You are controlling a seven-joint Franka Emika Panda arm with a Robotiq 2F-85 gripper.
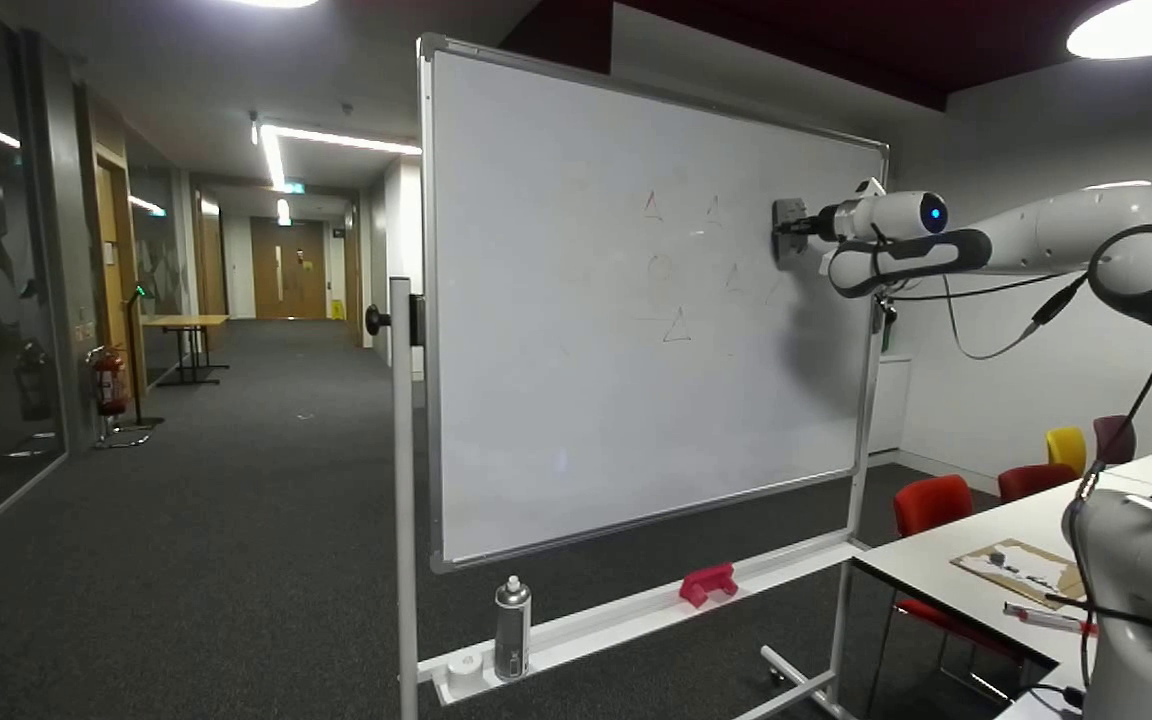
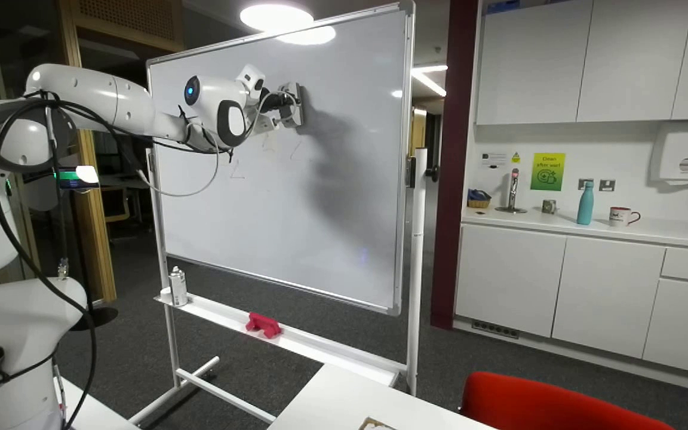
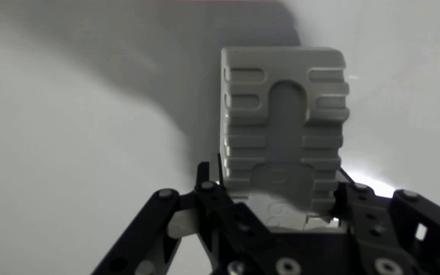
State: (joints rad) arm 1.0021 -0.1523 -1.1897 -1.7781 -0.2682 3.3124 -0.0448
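Observation:
My gripper (image 3: pixel 280 181) is shut on a grey ribbed eraser (image 3: pixel 287 130), its fingers along the two long sides. In both exterior views the eraser (image 1: pixel 789 232) is upright at the whiteboard (image 1: pixel 586 430), in the upper part of the board toward one side edge. Whether its face touches the board or stands just off it, I cannot tell. Faint thin marks show on the board, among them a triangle (image 1: pixel 676 327) and a small reddish triangle (image 1: pixel 652 207). The arm casts a broad shadow on the board, and the eraser's underside is hidden.
Below the board, a tray (image 1: pixel 616 625) bears a spray can (image 1: pixel 513 630), a small white roll (image 1: pixel 464 672) and a red holder (image 1: pixel 708 585). A white table (image 2: pixel 344 397) and red chairs (image 1: pixel 933 503) stand close by. Cables (image 2: pixel 21 251) hang along the arm.

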